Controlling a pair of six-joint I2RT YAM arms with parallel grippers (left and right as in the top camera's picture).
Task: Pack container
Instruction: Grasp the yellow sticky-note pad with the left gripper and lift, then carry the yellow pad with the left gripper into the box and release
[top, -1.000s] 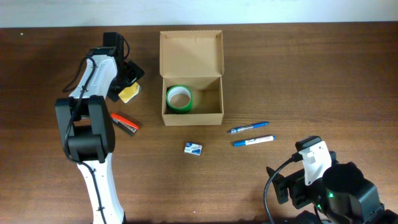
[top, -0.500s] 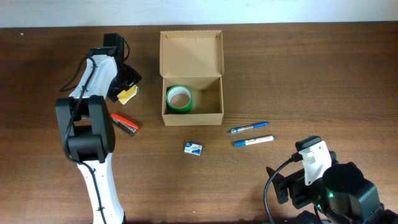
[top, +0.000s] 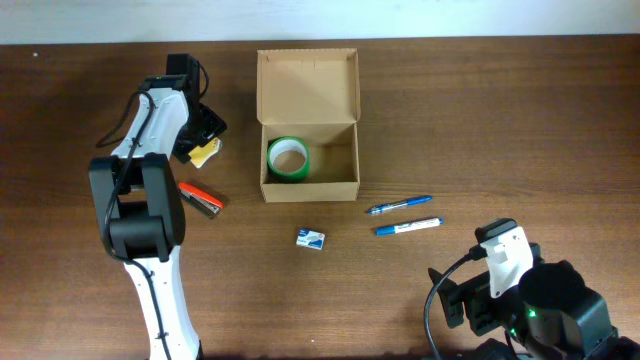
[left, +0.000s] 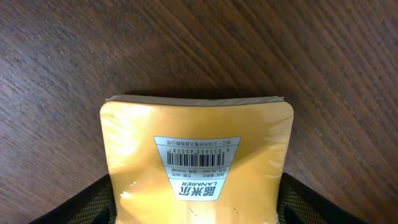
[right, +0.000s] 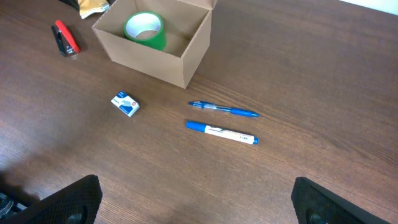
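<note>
The container (top: 309, 188) is a tan cardboard box, standing open at the back middle of the table with its flap lid up. A green tape roll (top: 289, 159) lies inside it at the left. Left of the box, my left gripper (top: 207, 143) is closed on a yellow packet (top: 206, 154) that lies on the wood. In the left wrist view the packet (left: 198, 155) with its barcode label fills the space between both fingers (left: 74, 205), which press on its sides. My right gripper (right: 199, 202) hangs open over bare table at the front right, holding nothing.
A red stapler (top: 202, 198) lies to the right of the left arm. A small blue-and-white box (top: 311, 238) sits in front of the container. A blue pen (top: 400, 205) and a blue-capped marker (top: 408, 226) lie to the right of it.
The left gripper's fingers have come in onto the sides of the yellow packet. The packet has shifted slightly. The right arm has not moved.
</note>
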